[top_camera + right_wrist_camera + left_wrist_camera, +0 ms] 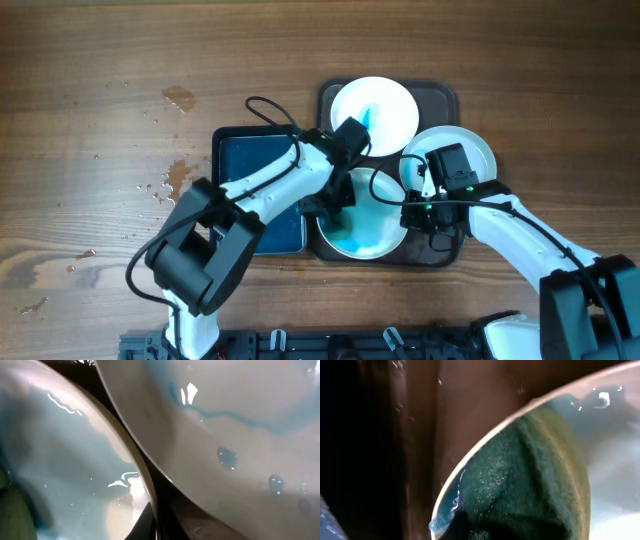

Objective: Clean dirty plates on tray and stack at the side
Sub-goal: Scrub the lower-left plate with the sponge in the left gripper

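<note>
The dark brown tray (pixel 441 103) holds three white plates. The far plate (pixel 378 115) has a blue smear. The right plate (pixel 462 150) shows blue streaks and drops in the right wrist view (pixel 240 425). The near plate (pixel 368 238) is covered with blue water. My left gripper (pixel 336 207) is shut on a green sponge (pixel 530 475) that presses on the near plate by its left rim (pixel 485 442). My right gripper (pixel 421 214) is shut on the near plate's right rim (pixel 150 495), one finger inside it and one outside.
A blue water-filled basin (pixel 258 190) stands just left of the tray, under my left arm. Water drops and wet patches (pixel 170 185) lie on the wooden table to the left. The right plate sits beside the near plate's edge.
</note>
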